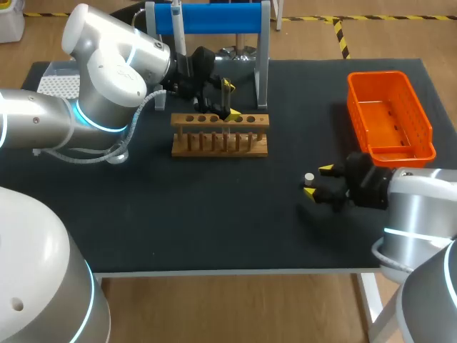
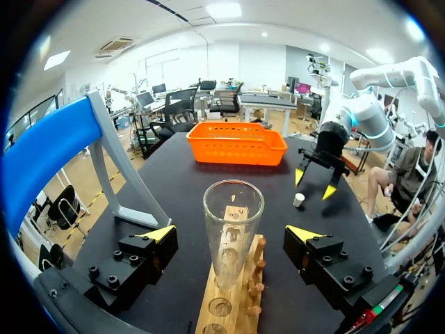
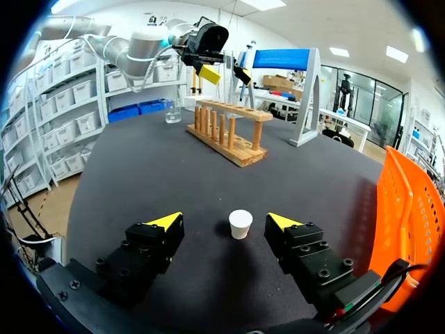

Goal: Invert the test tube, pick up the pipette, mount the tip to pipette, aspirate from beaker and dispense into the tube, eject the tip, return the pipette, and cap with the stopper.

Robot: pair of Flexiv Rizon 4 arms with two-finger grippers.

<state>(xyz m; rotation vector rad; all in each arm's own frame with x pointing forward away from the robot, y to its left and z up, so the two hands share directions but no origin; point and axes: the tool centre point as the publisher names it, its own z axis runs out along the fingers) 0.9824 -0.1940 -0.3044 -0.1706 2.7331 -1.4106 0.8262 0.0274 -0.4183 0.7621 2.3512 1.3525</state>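
Right hand open around the stopper, left hand open around the tube

The white stopper stands on the dark surface, wide end up, between the spread fingers of the right hand. Neither finger touches it, so a straight close should catch it from both sides. The right arm is plainly the nearer one. Well away, across the surface, the glass test tube stands upright and mouth up in the wooden rack. The left hand is open, with a finger on each side of the tube and clear of the glass. The pipette hangs on the blue stand, so capping looks like the step in hand.
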